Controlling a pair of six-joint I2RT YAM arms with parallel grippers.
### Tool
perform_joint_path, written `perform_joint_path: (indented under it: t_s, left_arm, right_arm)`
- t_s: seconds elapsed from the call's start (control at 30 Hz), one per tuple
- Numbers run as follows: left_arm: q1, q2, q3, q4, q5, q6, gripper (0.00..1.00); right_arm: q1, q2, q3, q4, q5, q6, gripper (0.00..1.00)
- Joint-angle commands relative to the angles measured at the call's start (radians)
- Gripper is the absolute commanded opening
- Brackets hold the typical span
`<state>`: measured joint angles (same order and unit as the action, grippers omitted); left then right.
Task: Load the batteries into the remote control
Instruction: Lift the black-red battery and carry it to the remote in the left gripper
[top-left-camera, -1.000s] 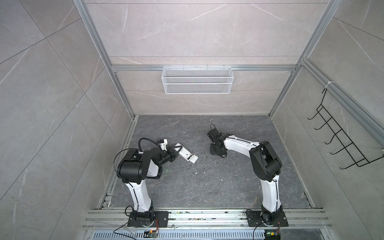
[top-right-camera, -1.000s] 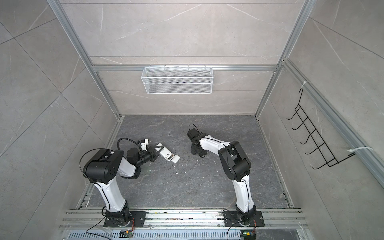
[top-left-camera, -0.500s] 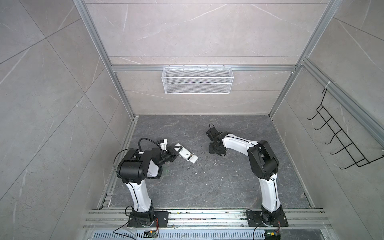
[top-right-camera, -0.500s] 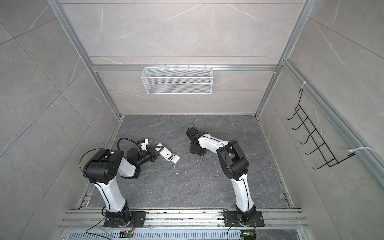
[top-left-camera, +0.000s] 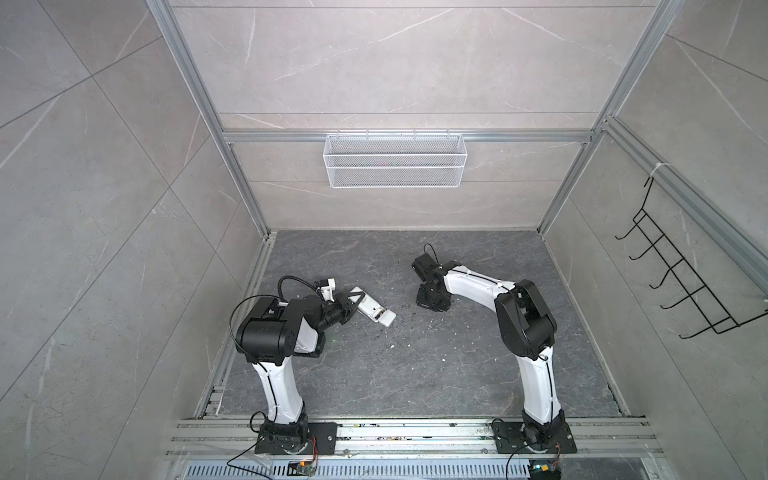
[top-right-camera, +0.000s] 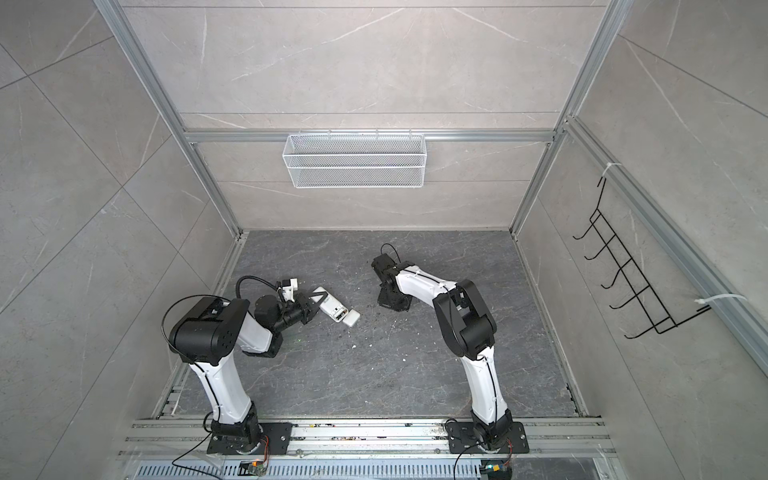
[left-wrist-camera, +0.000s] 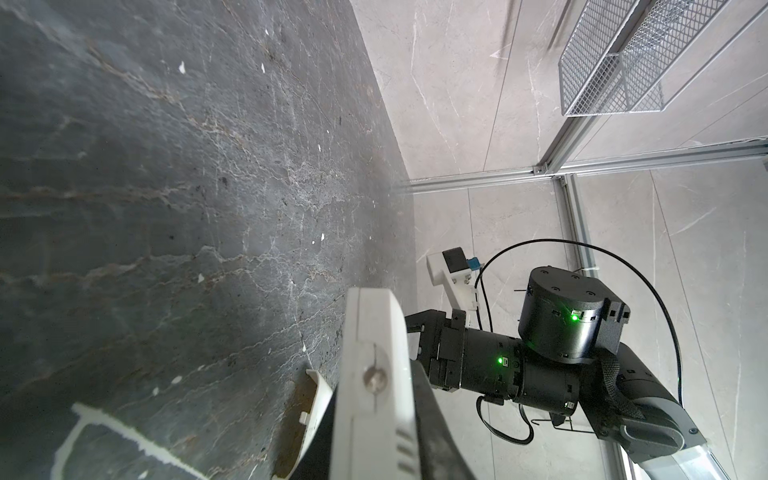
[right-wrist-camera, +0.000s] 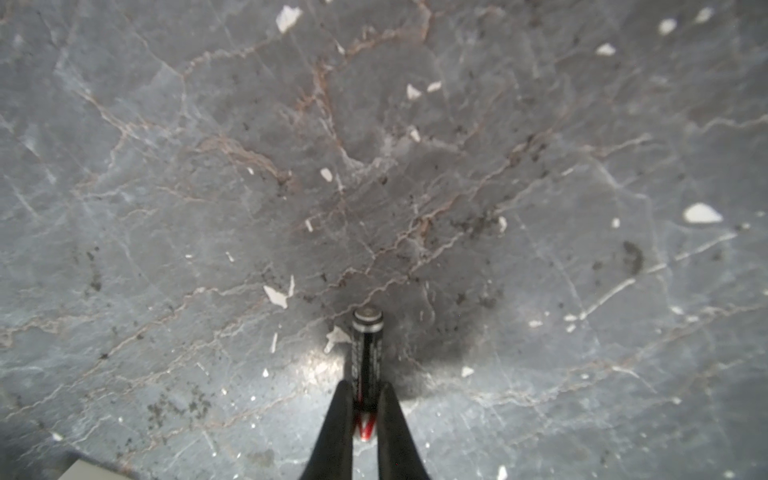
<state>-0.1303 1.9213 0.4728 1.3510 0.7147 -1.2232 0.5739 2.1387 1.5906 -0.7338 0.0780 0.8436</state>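
My left gripper (top-left-camera: 348, 306) (top-right-camera: 312, 306) is shut on one end of the white remote control (top-left-camera: 372, 313) (top-right-camera: 337, 312), which reaches toward the floor's middle. The left wrist view shows the remote control (left-wrist-camera: 374, 332) edge-on between the dark fingers (left-wrist-camera: 434, 415) of that gripper (left-wrist-camera: 374, 419). My right gripper (right-wrist-camera: 365, 395) is shut on a slim black battery (right-wrist-camera: 368, 345) with a red mark, its silver end sticking out past the fingers. In both top views this gripper (top-left-camera: 432, 302) (top-right-camera: 392, 302) points down at the floor, right of the remote.
A small white cover piece (left-wrist-camera: 316, 397) lies on the floor beside the remote. White debris specks (right-wrist-camera: 702, 214) (top-left-camera: 390, 346) dot the dark stone floor. A white wire basket (top-left-camera: 395, 166) hangs on the back wall and a black hook rack (top-left-camera: 685, 286) on the right wall.
My right gripper's jaws have closed onto the battery and its wrist has shifted slightly left. The left arm and the remote have not moved.
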Motion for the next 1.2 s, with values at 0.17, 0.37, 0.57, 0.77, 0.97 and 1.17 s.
perform_joint_path:
  t_s: [0.17, 0.37, 0.57, 0.77, 0.97, 1.17]
  left_arm:
    - [0.003, 0.023, 0.030, 0.063, 0.023, 0.007, 0.00]
    - [0.003, 0.022, 0.032, 0.062, 0.026, 0.004, 0.00]
    - [-0.002, 0.026, 0.041, 0.062, 0.038, -0.011, 0.00]
    - [-0.050, 0.064, 0.099, 0.062, 0.011, -0.066, 0.00]
    - [-0.133, 0.139, 0.216, 0.062, -0.028, -0.115, 0.00]
    - [-0.219, 0.171, 0.298, 0.062, -0.067, -0.058, 0.00]
  right_arm:
    - [0.001, 0.050, 0.032, -0.030, 0.013, 0.025, 0.22]
    - [0.001, 0.042, 0.004, -0.006, 0.023, 0.049, 0.16]
    - [0.001, 0.001, -0.014, 0.016, 0.026, 0.067, 0.09]
    - [0.002, -0.118, -0.044, 0.058, 0.005, 0.164, 0.08]
    - [0.001, -0.265, -0.152, 0.233, -0.124, 0.331, 0.07]
    - [0.004, -0.348, -0.244, 0.366, -0.257, 0.443, 0.06]
